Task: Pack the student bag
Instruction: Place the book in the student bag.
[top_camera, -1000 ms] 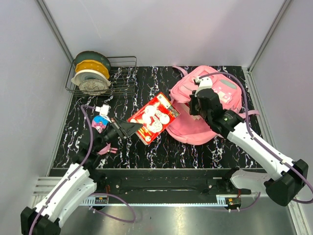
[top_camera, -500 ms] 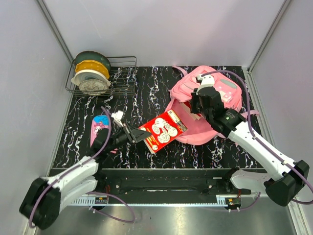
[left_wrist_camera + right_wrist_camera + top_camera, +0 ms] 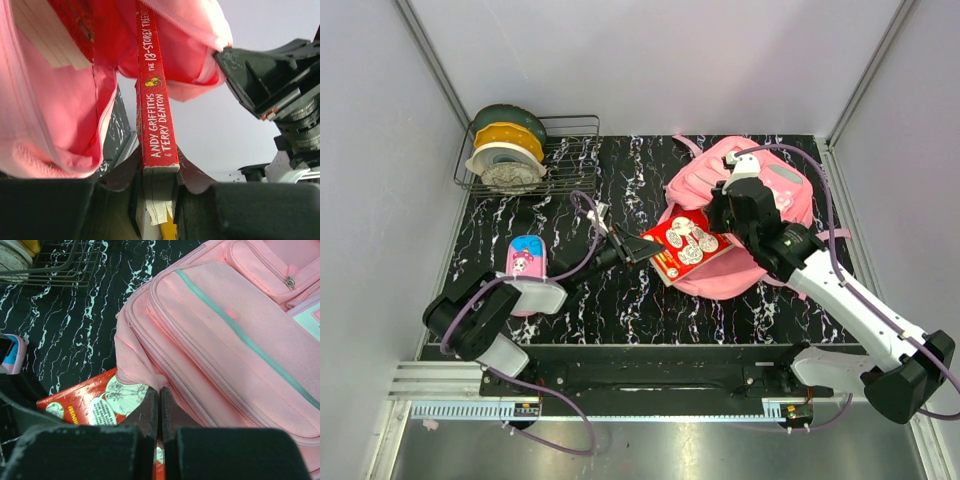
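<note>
The red book [image 3: 690, 240], clamped by left gripper [image 3: 642, 245], is lodged in student bag [image 3: 695, 185] mouth; rim pinched by right gripper [image 3: 159, 390]; pencil case [image 3: 525, 260] leftward.

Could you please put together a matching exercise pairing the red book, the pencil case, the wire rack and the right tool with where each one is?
1. red book
2. pencil case
3. wire rack
4. right tool

A. far left corner of the table
B. shut on the opening edge of the student bag
C. lying flat on the table's left side
D. gripped by the left tool, entering the bag

Pairs: 1-D, 2-C, 3-A, 4-B.
</note>
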`<state>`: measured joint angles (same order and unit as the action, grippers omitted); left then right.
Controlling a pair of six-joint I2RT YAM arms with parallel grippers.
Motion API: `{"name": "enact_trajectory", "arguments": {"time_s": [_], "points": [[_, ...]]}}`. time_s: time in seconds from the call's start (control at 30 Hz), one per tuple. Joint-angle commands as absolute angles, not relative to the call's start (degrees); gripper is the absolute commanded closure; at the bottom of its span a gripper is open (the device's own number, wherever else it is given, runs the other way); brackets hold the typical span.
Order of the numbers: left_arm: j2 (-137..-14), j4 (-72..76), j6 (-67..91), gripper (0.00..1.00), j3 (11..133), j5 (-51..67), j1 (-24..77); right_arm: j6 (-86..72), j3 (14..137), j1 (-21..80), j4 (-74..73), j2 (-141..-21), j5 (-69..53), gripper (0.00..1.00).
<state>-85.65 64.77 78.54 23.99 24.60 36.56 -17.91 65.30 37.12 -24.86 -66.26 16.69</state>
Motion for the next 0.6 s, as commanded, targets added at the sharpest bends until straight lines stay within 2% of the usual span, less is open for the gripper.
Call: {"name": "enact_trajectory", "arguments": {"time_s": [0.0,0.4,0.57], "points": [[-89.7,85.3,82.4,1.0,30.5,22.1,37.5,-20.1,67.4,37.4,-16.7,-61.8,15.2,1.0],[-105.0,82.4,82.6,1.0,42.3,11.5,40.6,-22.0,66.3,38.8,-16.1,-59.9,13.3,1.0],[-108.2,75.9,79.7,1.0,48.3,6.7,42.6,-22.5,65.7,40.6,-15.6,-59.7,13.5,1.0]]}}
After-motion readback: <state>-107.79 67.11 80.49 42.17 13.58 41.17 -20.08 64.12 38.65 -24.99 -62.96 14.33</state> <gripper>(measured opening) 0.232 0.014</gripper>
